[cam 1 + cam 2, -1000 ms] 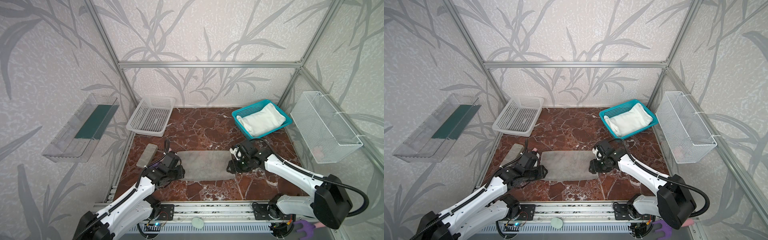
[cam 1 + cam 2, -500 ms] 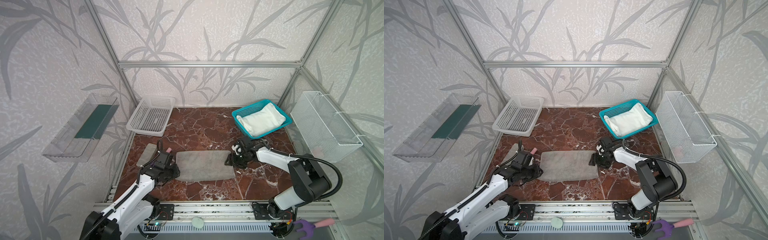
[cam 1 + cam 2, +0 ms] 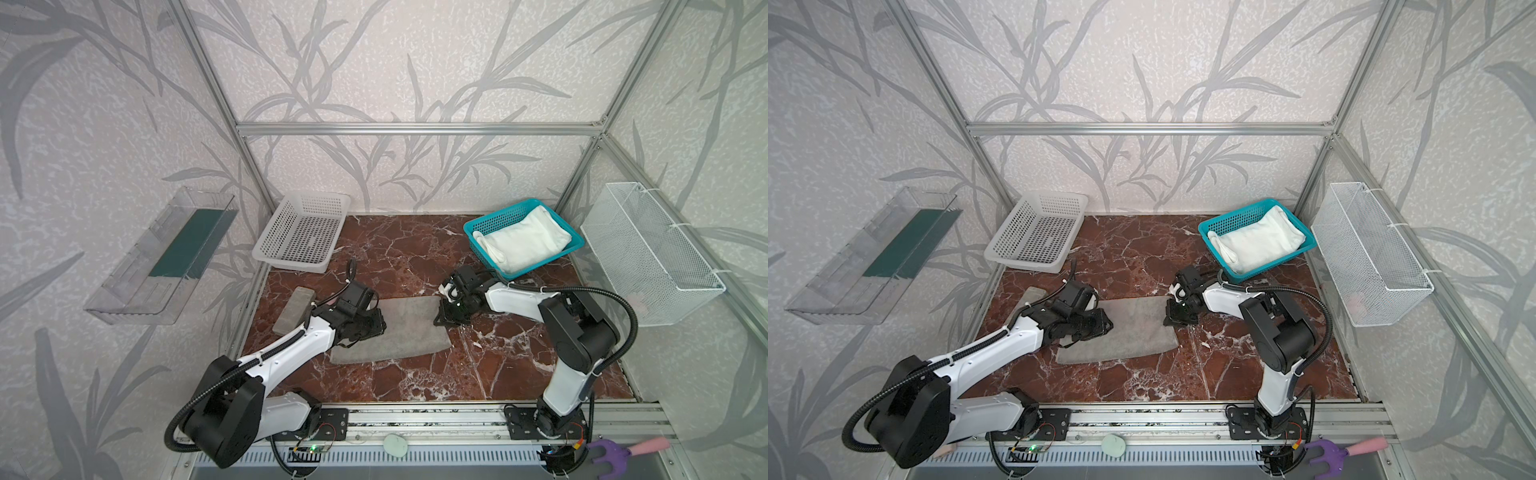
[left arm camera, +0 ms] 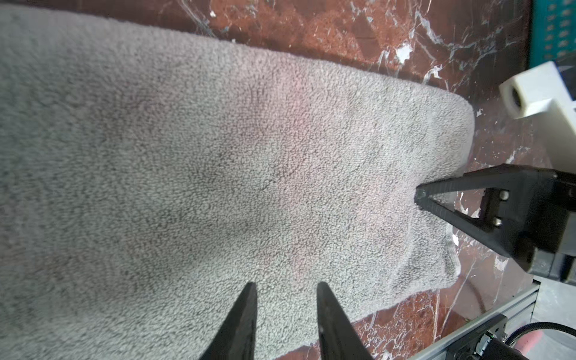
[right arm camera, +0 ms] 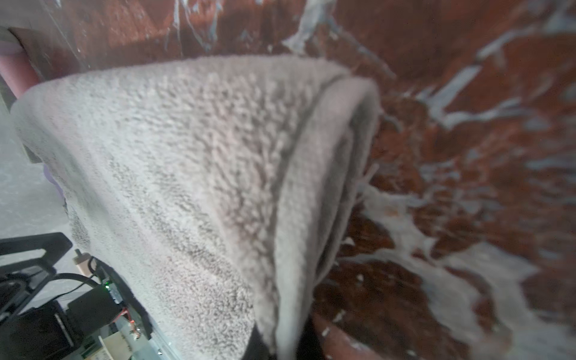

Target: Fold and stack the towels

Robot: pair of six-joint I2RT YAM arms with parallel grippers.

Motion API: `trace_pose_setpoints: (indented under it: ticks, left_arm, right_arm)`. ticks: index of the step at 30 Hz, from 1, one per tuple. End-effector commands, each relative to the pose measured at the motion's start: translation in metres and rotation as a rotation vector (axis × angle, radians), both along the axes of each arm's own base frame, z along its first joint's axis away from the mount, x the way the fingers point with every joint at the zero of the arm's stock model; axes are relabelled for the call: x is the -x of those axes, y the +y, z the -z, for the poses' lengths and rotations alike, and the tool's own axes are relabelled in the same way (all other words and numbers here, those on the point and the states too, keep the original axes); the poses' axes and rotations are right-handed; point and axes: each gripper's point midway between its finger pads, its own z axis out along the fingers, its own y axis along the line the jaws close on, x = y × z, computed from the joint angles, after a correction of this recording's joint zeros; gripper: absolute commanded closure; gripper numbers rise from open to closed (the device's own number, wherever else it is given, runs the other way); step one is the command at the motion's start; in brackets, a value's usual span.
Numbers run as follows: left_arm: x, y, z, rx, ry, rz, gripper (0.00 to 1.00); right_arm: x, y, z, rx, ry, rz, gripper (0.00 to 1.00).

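Observation:
A grey towel (image 3: pixel 399 332) (image 3: pixel 1129 330) lies flat on the marble floor in both top views. My left gripper (image 3: pixel 379 328) (image 4: pixel 286 286) rests over its left end, its fingers a little apart with flat cloth showing in the gap. My right gripper (image 3: pixel 439 321) (image 5: pixel 283 343) is shut on the towel's right edge, which curls up between its fingers. From the left wrist camera, the right gripper's fingertips (image 4: pixel 420 194) pinch that edge. A white towel (image 3: pixel 523 243) (image 3: pixel 1256 245) lies folded in the teal basket (image 3: pixel 494 218).
A white perforated basket (image 3: pixel 301 239) stands at the back left. A small grey slab (image 3: pixel 293 309) lies left of the towel. A wire basket (image 3: pixel 648 249) hangs on the right wall and a clear shelf (image 3: pixel 162 257) on the left wall.
My right gripper moved along the towel's right edge toward the back and shut on it. My left gripper shifted rightward onto the towel's left end.

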Motion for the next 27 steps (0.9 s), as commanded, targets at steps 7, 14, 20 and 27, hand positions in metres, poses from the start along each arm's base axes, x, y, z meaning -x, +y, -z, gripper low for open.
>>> trace_pose_setpoints:
  ticks: [7, 14, 20, 27]
  left_arm:
    - [-0.006, 0.031, -0.017, -0.081, -0.134, -0.059, 0.63]
    - [-0.015, 0.028, -0.006, -0.083, -0.097, -0.044, 0.63]
    - [-0.017, 0.025, 0.003, -0.087, -0.055, -0.027, 0.63]
    - [-0.023, 0.033, -0.005, -0.105, -0.074, -0.037, 0.63]
  right_arm:
    - [-0.067, -0.100, -0.121, 0.368, -0.285, -0.198, 1.00]
    - [-0.154, -0.196, -0.168, 0.628, -0.434, -0.066, 1.00]
    - [-0.183, -0.253, -0.107, 0.776, -0.204, -0.066, 1.00]
    - [-0.161, -0.201, -0.057, 0.677, -0.108, -0.175, 1.00]
